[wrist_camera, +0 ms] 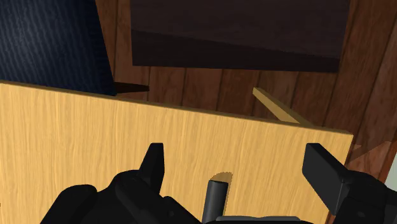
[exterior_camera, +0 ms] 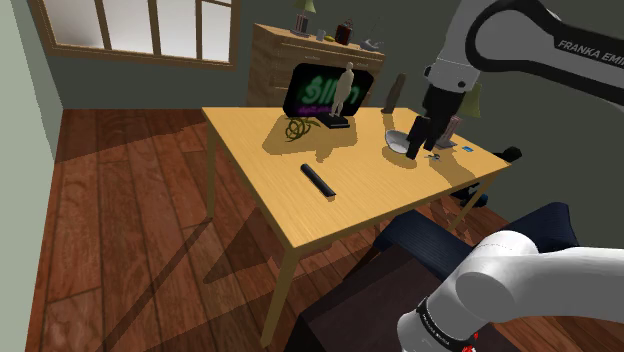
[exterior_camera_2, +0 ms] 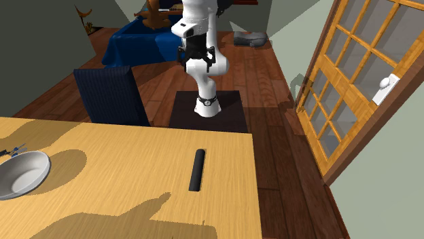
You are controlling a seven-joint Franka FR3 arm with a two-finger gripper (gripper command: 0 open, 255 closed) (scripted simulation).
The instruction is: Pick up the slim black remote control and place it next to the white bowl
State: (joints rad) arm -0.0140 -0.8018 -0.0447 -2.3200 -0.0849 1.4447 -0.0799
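Note:
The slim black remote (exterior_camera: 318,180) lies flat on the wooden table (exterior_camera: 260,150), near its front edge; it also lies near the table's edge (exterior_camera_2: 197,170) facing the arm's stand. The pale bowl (exterior_camera: 398,140) sits further along the table, toward the shoulder view's right, and at the second exterior view's left (exterior_camera_2: 24,173). My black gripper (exterior_camera: 424,146) hangs in the air above the remote, well away from the bowl. In the wrist view the gripper (wrist_camera: 235,159) is open with nothing held; one end of the remote (wrist_camera: 215,191) shows on the table below, between the fingers.
A dark screen with green lettering and a small figurine (exterior_camera: 340,92) stand at the table's back, by a dark upright object (exterior_camera: 393,95). A dark blue chair (exterior_camera_2: 109,92) is pushed against the table's side near the stand. A wooden dresser (exterior_camera: 290,60) stands behind.

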